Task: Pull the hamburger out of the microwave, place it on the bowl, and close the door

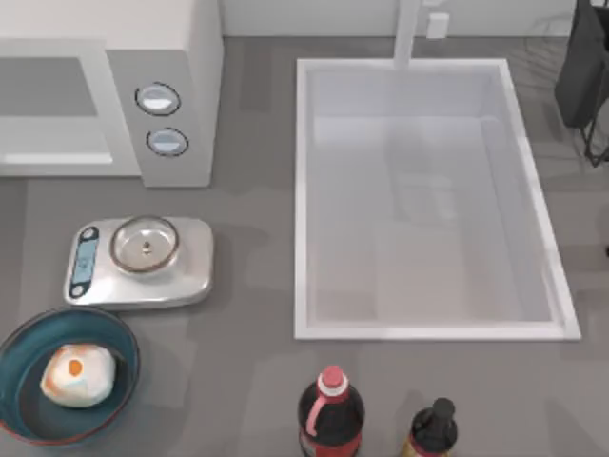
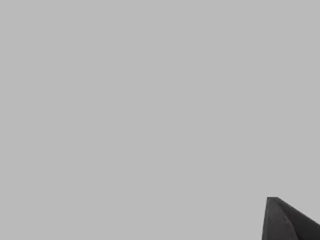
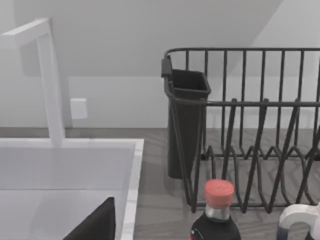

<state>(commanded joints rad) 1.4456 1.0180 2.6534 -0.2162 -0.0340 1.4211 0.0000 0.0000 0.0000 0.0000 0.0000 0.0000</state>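
Left tool (image 2: 291,223) and right tool (image 3: 96,224), the latter above the white sink (image 3: 70,165): grip state impossible to tell. Cream-white hamburger with orange patch (image 1: 78,374) resting inside wide blue bowl (image 1: 24,381), front left of table. Flat white microwave door (image 1: 52,114) seemingly open. Not finished; next, closing the door.

even, diffuse rendered light, faint soft shadows, no glare, mild softness throughout
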